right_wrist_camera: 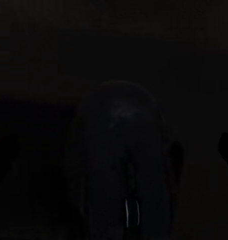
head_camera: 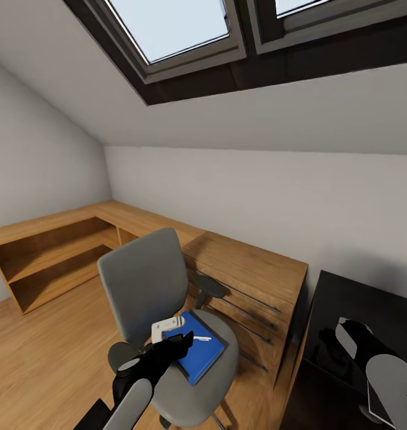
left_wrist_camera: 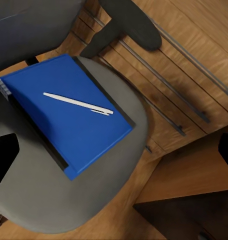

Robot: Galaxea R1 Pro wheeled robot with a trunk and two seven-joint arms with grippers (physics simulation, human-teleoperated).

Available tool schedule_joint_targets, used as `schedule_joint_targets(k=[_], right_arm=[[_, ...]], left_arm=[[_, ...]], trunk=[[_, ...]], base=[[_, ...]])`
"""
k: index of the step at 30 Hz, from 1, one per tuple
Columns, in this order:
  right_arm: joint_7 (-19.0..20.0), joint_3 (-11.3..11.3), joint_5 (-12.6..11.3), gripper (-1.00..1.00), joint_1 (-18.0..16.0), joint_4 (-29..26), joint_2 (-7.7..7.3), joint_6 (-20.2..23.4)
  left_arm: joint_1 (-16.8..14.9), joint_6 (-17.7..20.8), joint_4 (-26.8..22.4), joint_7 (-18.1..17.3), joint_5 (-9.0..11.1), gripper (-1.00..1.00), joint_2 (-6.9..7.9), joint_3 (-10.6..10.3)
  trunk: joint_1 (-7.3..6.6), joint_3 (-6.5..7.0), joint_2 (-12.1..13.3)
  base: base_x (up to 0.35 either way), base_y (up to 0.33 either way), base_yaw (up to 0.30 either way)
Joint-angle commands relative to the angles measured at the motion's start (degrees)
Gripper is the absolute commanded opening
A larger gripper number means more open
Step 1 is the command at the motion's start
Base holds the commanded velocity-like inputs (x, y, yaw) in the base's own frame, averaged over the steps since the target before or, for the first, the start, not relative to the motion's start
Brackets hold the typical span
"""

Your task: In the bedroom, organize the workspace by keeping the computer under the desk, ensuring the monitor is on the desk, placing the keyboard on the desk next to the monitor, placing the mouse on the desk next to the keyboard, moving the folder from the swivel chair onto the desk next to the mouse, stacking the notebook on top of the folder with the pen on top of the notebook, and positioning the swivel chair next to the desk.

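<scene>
Chair-seat folder (head_camera: 199,353) beside left gripper (head_camera: 178,341)

The chair (head_camera: 167,334) serves as reference. The folder (head_camera: 199,349) lies flat on its seat, toward the seat's right side, and the pen (head_camera: 202,338) lies on the folder — the left wrist view confirms both, folder (left_wrist_camera: 68,115) under pen (left_wrist_camera: 78,103). The left gripper (head_camera: 179,341) hangs over the seat, at the folder's left edge. A wooden cabinet (head_camera: 251,280) stands directly behind and right of the chair, close to its armrest (head_camera: 210,288). Open shelving (head_camera: 48,263) runs behind and left of the chair, along the wall. The desk (head_camera: 358,310) stands right of the chair, beyond the cabinet — the right gripper (head_camera: 354,334) is over it. The mouse (right_wrist_camera: 121,165) lies on the desk, beneath the right gripper.
</scene>
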Motion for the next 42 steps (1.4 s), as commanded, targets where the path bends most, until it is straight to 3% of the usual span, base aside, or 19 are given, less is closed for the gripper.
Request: schedule_joint_targets(k=[1, 10, 20, 31, 32, 42], right_arm=[[-0.38, 0.0, -0.61, 1.0, -0.02, -0.1, 0.01, 0.21], [-0.41, 0.0, -0.59, 1.0, -0.02, -0.06, 0.02, 0.21], [-0.42, 0.03, -0.59, 1.0, -0.02, -0.07, 0.02, 0.21], [-0.44, 0.06, -0.59, 1.0, -0.02, -0.05, 0.02, 0.21], [-0.45, 0.07, -0.57, -1.0, -0.02, -0.06, 0.02, 0.21], [-0.37, 0.08, -0.5, -1.0, -0.02, -0.07, 0.02, 0.21]], left_arm=[[-0.07, 0.04, -0.08, 0.5, 0.41, 1.0, 0.03, -0.11], [-0.07, 0.04, -0.08, 0.5, 0.41, 1.0, 0.06, -0.11], [-0.07, 0.04, -0.08, 0.5, 0.41, 1.0, 0.07, -0.09], [-0.07, 0.04, -0.08, 0.5, 0.41, 1.0, 0.07, -0.02], [-0.07, 0.04, -0.08, 0.5, 0.41, 1.0, 0.08, -0.02], [-0.07, 0.04, -0.08, 0.5, 0.41, 1.0, 0.1, -0.02]], trunk=[[0.0, -0.07, -0.04], [0.88, -0.79, -1.65], [2.86, -2.4, -5.26], [2.86, -2.4, -5.26], [2.86, -2.4, -5.26], [2.86, -2.4, -5.26]], base=[[0.0, 0.0, 0.0], [0.0, 0.0, 0.0], [0.0, 0.0, 0.0], [0.0, 0.0, 0.0], [0.0, 0.0, 0.0], [0.0, 0.0, 0.0]])
